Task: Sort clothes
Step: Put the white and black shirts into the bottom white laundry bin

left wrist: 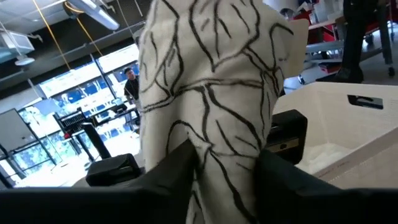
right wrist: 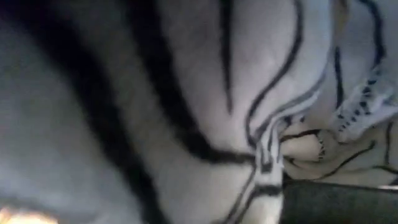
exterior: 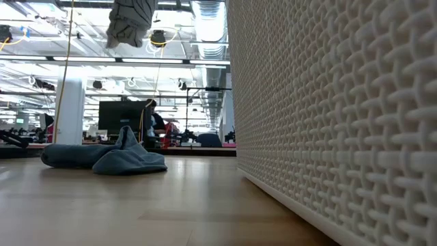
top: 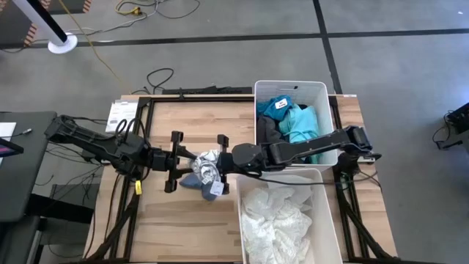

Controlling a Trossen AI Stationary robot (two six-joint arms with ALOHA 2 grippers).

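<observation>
Mid-handover beside the white-clothes bin (top: 322, 220), both hands, left hand (top: 192, 170) and right hand (top: 220, 167), pinch the leaf-print garment (top: 206, 167); next, the left should let go.

Bright ceiling lights (exterior: 208, 20) shine from above and glare a bit. The leaf-print cloth (right wrist: 186, 93) is very close, dim and blurry. Soft shadows lie under things.

Leaf-print garment (left wrist: 211, 93) pinched between left end effector (left wrist: 227, 165) fingers; white bin (left wrist: 348, 134) beyond.
</observation>
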